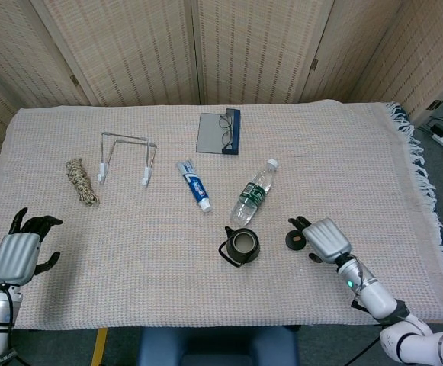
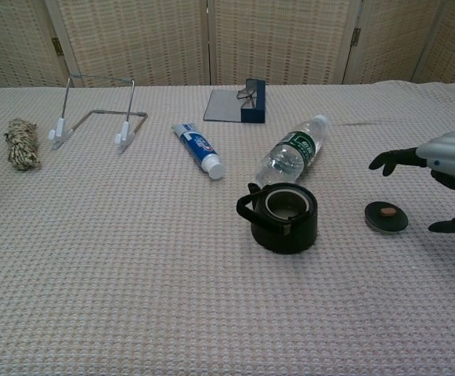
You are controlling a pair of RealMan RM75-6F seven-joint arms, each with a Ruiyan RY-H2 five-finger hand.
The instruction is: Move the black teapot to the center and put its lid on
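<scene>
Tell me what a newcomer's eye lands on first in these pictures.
First, the open black teapot near the table's front middle, with its lid lying apart to its right. Next, the right hand poised over that lid with fingers spread, holding nothing. Behind the teapot lies a toppled water bottle.

The head view looks steeply down from above the near edge of the table (image 1: 343, 145), far enough back to take in the whole cloth-covered top, the folding screens (image 1: 244, 46) behind its far edge and a strip of floor past the right edge. The chest view sits lower and closer, looking down at a slant across the table (image 2: 133, 298) toward the same screens (image 2: 282, 39), with the near edge cropped. Both share the middle and far parts of the tabletop.
</scene>
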